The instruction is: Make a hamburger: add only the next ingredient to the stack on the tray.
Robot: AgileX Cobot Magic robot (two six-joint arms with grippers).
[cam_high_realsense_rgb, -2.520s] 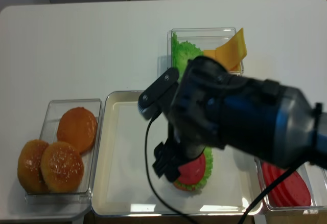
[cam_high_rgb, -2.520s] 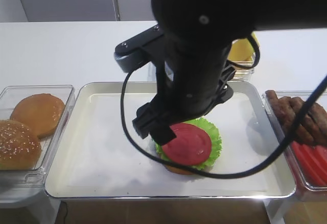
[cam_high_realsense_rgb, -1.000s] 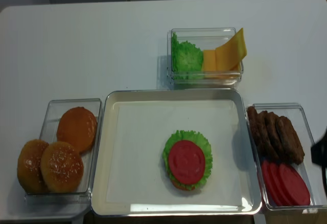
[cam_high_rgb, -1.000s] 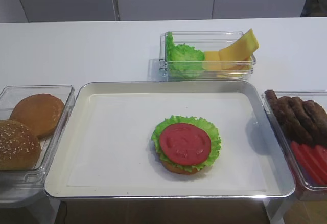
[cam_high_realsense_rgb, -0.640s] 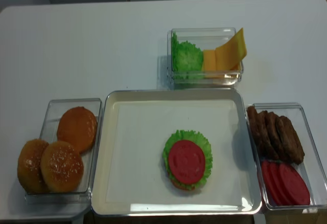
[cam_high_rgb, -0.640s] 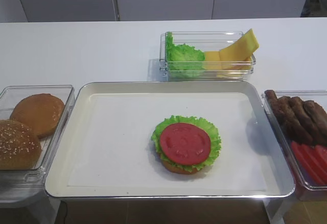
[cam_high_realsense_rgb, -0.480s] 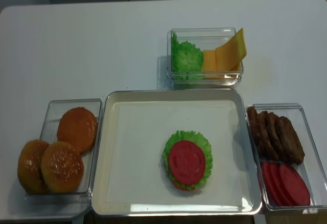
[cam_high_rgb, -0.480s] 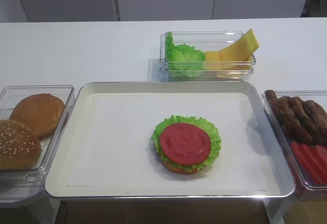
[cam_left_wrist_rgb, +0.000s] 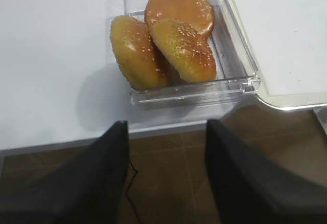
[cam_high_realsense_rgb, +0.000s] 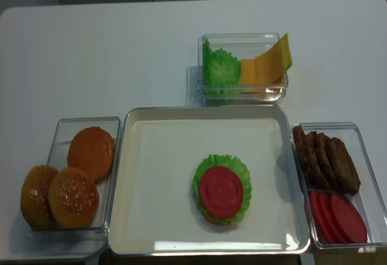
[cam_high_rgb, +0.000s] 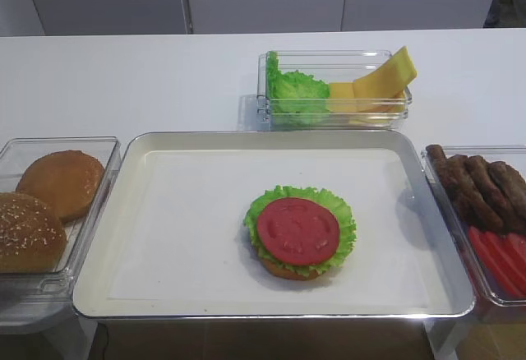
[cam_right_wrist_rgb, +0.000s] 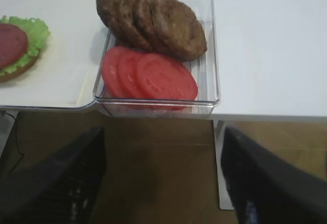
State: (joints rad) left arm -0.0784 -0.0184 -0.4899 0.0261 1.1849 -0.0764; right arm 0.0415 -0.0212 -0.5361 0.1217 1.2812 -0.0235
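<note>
The white tray [cam_high_rgb: 164,237] fills the middle of the table [cam_high_rgb: 123,80], and toward its five o'clock sits the stack [cam_high_rgb: 300,233]: bun base, ruffled lettuce leaf [cam_high_rgb: 343,230], and on top the tomato slice [cam_high_rgb: 297,230], flat and nearly centred, with green showing all round its edge. So I judge my one job done: the next ingredient is on, and nothing more belongs on the stack this turn.

Around the tray stand the clear boxes: buns [cam_high_rgb: 49,204] at nine o'clock, two of them sesame-seeded; spare lettuce and cheese slices [cam_high_rgb: 382,80] at twelve; meat patties [cam_high_rgb: 477,183] and the remaining tomato slices [cam_right_wrist_rgb: 148,75] at three.

Neither of my arms shows in the two high views. My right gripper [cam_right_wrist_rgb: 163,183] hangs off the table's front edge, raised, looking down at the patty-and-tomato box from its six o'clock; its two dark fingers [cam_right_wrist_rgb: 56,183] stand wide apart at the bottom corners of that view with nothing between them. My left gripper [cam_left_wrist_rgb: 166,178] is likewise off the front edge, in front of the bun box, fingers spread with only floor between them. What is left, I think, is simply to keep clear.
</note>
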